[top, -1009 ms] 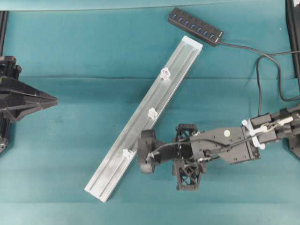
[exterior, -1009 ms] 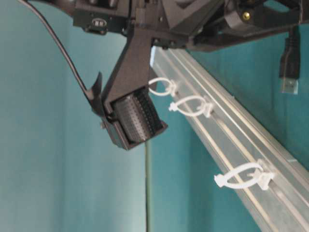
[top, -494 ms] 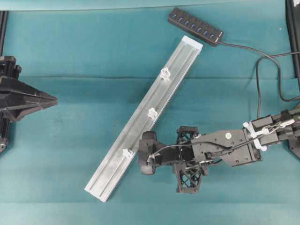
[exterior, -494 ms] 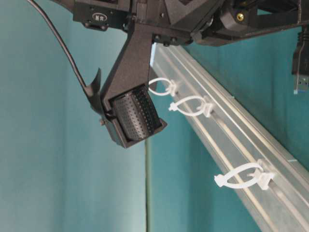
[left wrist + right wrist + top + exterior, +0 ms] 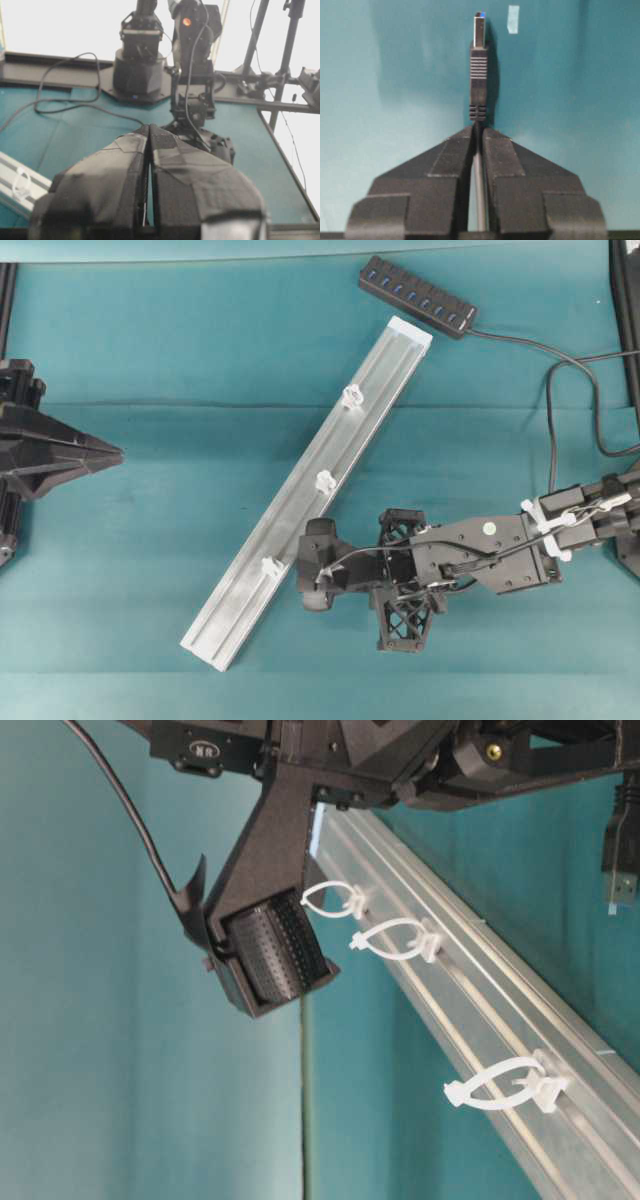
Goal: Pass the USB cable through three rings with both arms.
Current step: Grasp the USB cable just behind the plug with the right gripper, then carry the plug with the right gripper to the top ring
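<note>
1. A teal mat (image 5: 150, 360) covers the table; a silver rail (image 5: 300, 510) lies on it at a slant, a black hub (image 5: 417, 296) just past its far end

2. The right gripper (image 5: 478, 132) has its jaws pinched nearly together on the cable (image 5: 478, 107) just behind the plug's ribbed collar. The plug sticks straight out beyond the fingertips, metal tip foremost. Gripping that close to the plug probably keeps it stiff and aimable, so it can go through a loop like a needle

3. In the overhead view the right gripper (image 5: 318, 575) sits beside the rail's near half, on the side facing its own arm, close to the nearest ring (image 5: 268, 566). The middle ring (image 5: 325, 481) and the far ring (image 5: 351, 395) lie further along the rail, away from it

4. From table level the plug (image 5: 622, 870) lies on the mat at the right edge, clear of the rail; none of the three loops has cord in it, so threading is not yet begun

5. The cable runs from the hub in a slack loop (image 5: 560, 370) toward the right arm, which leaves length to feed through

6. The left gripper (image 5: 149, 135) is fully closed on nothing, jaws meeting in a thin seam. In the overhead view it is parked (image 5: 105, 452) well apart from the rail, pointing toward it, likely waiting to take the plug once it clears a ring
</note>
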Tool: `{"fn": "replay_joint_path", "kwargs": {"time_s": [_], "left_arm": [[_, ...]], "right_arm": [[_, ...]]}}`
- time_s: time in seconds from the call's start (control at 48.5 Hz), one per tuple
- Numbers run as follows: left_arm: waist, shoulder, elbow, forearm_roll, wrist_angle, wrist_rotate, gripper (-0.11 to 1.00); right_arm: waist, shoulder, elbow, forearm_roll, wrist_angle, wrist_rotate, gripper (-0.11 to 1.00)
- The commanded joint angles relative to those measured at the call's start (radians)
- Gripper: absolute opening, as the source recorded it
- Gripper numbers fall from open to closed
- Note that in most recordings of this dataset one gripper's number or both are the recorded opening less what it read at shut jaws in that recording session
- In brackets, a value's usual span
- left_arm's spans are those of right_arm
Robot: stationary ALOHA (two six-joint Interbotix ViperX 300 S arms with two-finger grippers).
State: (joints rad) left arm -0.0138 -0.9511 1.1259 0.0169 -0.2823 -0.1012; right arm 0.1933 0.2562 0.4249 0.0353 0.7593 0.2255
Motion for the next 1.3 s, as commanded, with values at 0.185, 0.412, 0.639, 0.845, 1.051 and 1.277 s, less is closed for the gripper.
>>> {"fn": "replay_joint_path", "kwargs": {"time_s": [0.185,0.412,0.639,0.845,1.051,1.277], "left_arm": [[0.002,0.003,-0.026,0.002,-0.005,0.002,0.00],[0.003,0.003,-0.026,0.002,-0.005,0.002,0.00],[0.002,-0.003,-0.026,0.002,-0.005,-0.005,0.00],[0.003,-0.023,-0.028,0.002,0.026,-0.005,0.00],[0.002,-0.060,-0.035,0.002,0.080,0.008,0.00],[-0.005,-0.092,-0.049,0.002,0.143,-0.009,0.00]], "right_arm": [[-0.037,-0.078,-0.011,-0.003,0.063,-0.017,0.08],[-0.077,-0.133,-0.028,-0.003,0.150,-0.029,0.07],[-0.184,-0.233,-0.078,-0.003,0.282,-0.084,0.07],[-0.293,-0.302,-0.149,-0.003,0.410,-0.198,0.08],[-0.385,-0.295,-0.207,-0.025,0.540,-0.290,0.07],[-0.468,-0.276,-0.279,-0.133,0.660,-0.440,0.08]]}}
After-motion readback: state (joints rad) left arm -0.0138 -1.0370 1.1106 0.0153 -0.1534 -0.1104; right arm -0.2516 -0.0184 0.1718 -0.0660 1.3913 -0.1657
